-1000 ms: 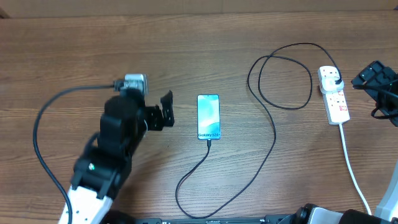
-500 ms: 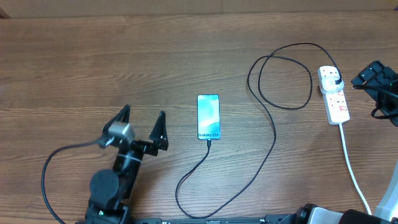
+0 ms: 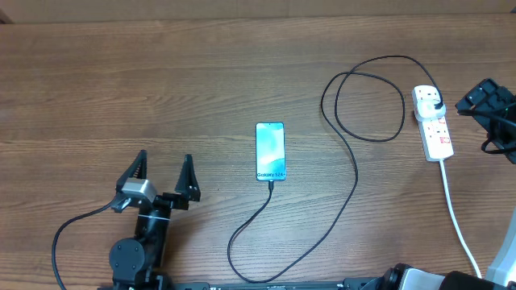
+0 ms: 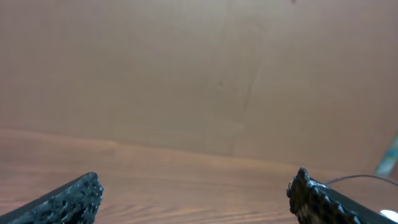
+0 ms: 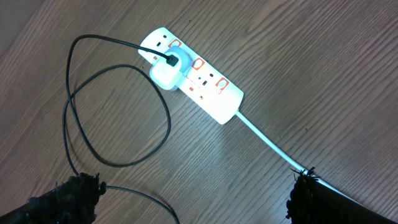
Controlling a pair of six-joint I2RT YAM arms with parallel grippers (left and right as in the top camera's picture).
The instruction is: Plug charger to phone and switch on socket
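The phone [image 3: 270, 151] lies flat mid-table with its cyan screen up. The charger [image 3: 355, 173], a thin black cable, meets the phone's near short edge, curves round, loops and ends at a white adapter [image 5: 166, 70] plugged into the socket [image 3: 435, 127]. In the right wrist view the socket [image 5: 198, 79] shows small red switches. My left gripper [image 3: 164, 167] stands open and empty, well left of the phone. Its fingertips [image 4: 81, 198] frame bare wood. My right gripper [image 5: 193, 193] is open above the table, just right of the socket, holding nothing.
The socket's thick white cord [image 3: 458, 217] runs from the strip toward the near right edge and passes close to my right finger [image 5: 311, 199]. A brown cardboard wall [image 4: 199, 74] stands behind the table. The left arm's own cable [image 3: 68, 234] curls at the near left.
My left arm has drawn back toward the near edge, and its open gripper has swung away from the phone's side. The right arm, phone and cable have not moved.
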